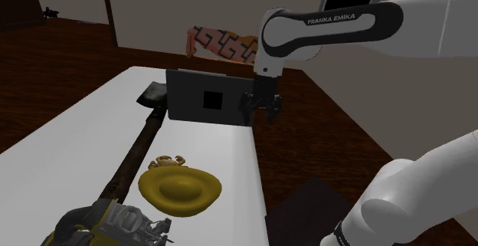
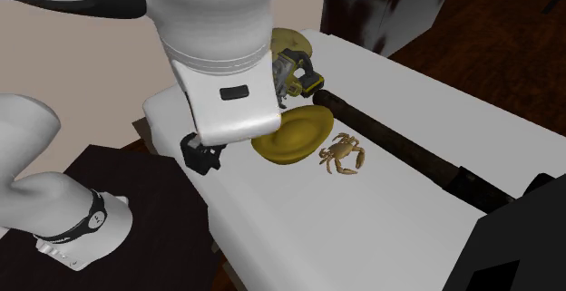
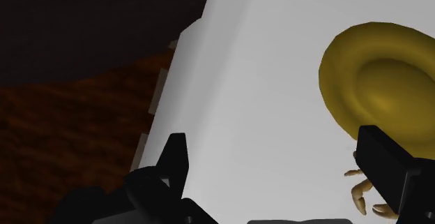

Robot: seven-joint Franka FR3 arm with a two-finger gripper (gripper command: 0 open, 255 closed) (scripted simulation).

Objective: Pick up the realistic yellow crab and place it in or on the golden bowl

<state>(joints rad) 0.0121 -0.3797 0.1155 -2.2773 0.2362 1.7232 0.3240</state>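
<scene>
We see the arm [image 1: 329,26] reaching level across the table [image 1: 84,129], wrist bent down. The gripper [image 1: 261,108] hangs above the table's edge, its fingers apart and empty. The crab [image 1: 167,161] lies on the table just beside the bowl [image 1: 180,191].

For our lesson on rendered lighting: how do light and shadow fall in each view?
Shoulder view: table evenly bright, wooden floor dim. Second exterior view: the crab casts barely any shadow. Wrist view: the golden bowl shows soft shading without glare, dark floor beside the table.
</scene>
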